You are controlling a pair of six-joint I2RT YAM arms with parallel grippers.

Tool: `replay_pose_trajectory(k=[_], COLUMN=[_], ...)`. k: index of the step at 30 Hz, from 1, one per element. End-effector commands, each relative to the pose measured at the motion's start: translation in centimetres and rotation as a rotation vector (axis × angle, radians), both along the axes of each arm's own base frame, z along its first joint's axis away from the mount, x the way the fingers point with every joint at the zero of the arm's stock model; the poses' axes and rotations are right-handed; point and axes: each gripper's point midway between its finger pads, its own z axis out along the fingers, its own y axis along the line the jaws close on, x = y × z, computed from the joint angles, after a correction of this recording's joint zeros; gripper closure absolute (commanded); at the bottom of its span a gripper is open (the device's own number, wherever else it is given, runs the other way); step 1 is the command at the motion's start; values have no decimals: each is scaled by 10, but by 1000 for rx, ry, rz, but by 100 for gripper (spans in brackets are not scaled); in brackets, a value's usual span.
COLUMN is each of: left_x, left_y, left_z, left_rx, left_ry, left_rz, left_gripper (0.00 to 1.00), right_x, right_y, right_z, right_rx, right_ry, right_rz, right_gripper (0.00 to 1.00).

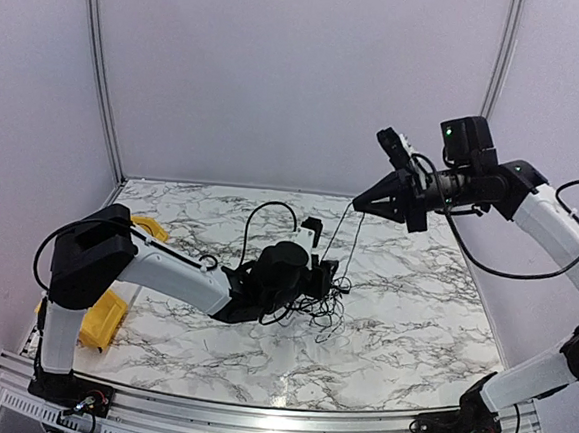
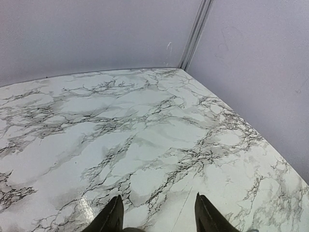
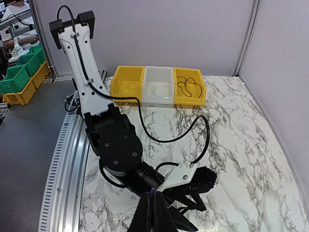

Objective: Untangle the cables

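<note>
Overhead only, shows the right gripper (image 1: 361, 204) raised, tips pinching a thin strand that drops to the cables (image 1: 328, 295) clumped on the table (image 1: 412, 316). From the left wrist, just the left gripper (image 2: 157, 215) spread over bare marble. From the right wrist, a yellow bin (image 3: 189, 100) holding a coiled cable (image 3: 186, 86).

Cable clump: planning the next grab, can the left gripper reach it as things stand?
Likely yes: the left gripper sits open beside the cable clump, nothing between; the right gripper holds a strand above.
</note>
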Motion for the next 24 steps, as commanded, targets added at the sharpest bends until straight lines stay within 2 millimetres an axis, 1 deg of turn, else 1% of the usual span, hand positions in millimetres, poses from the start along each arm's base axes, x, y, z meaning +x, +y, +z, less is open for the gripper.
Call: replay_pose_trajectory(k=[1,4,8,12,14,17,19,22,23,24], left_x=[8,7,3,0,-2,-4,-6,-11,-13,-15], left_y=[7,13,26,36,39,46,53,74,83,92], left_z=[-17,-38,-56,-72,-76,-75,-67,-44,-27,-18], left_rx=[3,35,52,76,80,76,68,50,31,26], left_ry=[-3,20,54,79,89,95,92,71,54,40], left_rz=[60,70,95,103,107,117,126,158,169,180], left_gripper=[49,50,50,50,50,50,49,48,47,46], right_x=[-25,-29,-38,-45,-43,-32,-19,-2,2,5], right_y=[1,-1,-7,-14,-16,-15,-13,-12,-11,-11], right_z=[74,108,144,170,174,168,155,124,110,95], right_rx=[120,151,188,223,225,203,179,129,109,89], right_ry=[-103,-165,-232,-283,-299,-305,-287,-255,-240,-223], right_rz=[108,106,106,101,86,40,-7,-62,-71,-76], right_gripper=[100,100,100,100,100,100,100,100,100,100])
